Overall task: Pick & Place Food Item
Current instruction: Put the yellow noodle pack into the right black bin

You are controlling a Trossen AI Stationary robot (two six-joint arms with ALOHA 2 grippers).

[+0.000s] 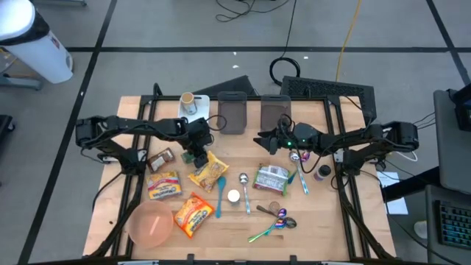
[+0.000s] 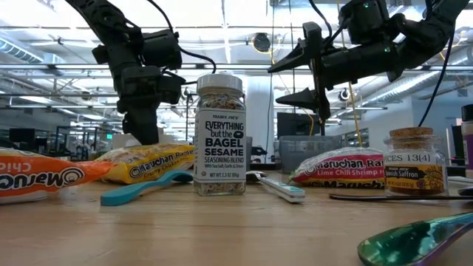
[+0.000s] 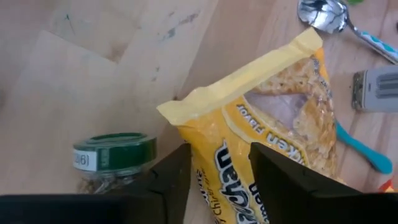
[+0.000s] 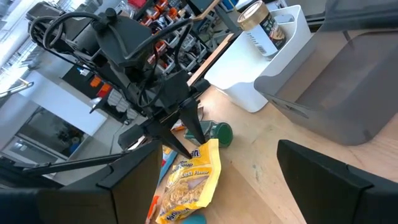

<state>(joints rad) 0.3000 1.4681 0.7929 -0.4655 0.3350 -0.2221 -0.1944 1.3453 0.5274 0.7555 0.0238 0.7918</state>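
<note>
dark fingers (image 3: pixel 168 180) of the left gripper (image 3: pixel 217 177) straddle the yellow ramen packet (image 3: pixel 273 130), which lies on the table (image 3: pixel 93 68) beside a green-lidded jar (image 3: pixel 115 155). it looks light, crinkly and brittle inside, best pinched near the sealed edge. jaws stand half closed around it, grip not yet sure. right gripper (image 1: pixel 263 140) hovers open, empty.

jar (image 1: pixel 187 157) beside ramen packet (image 1: pixel 207 171), on table (image 1: pixel 316 228)

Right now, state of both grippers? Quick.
Left gripper: down at the yellow ramen packet, a finger on either side; a firm grip cannot be told.
Right gripper: open, empty, raised above the table.
</note>
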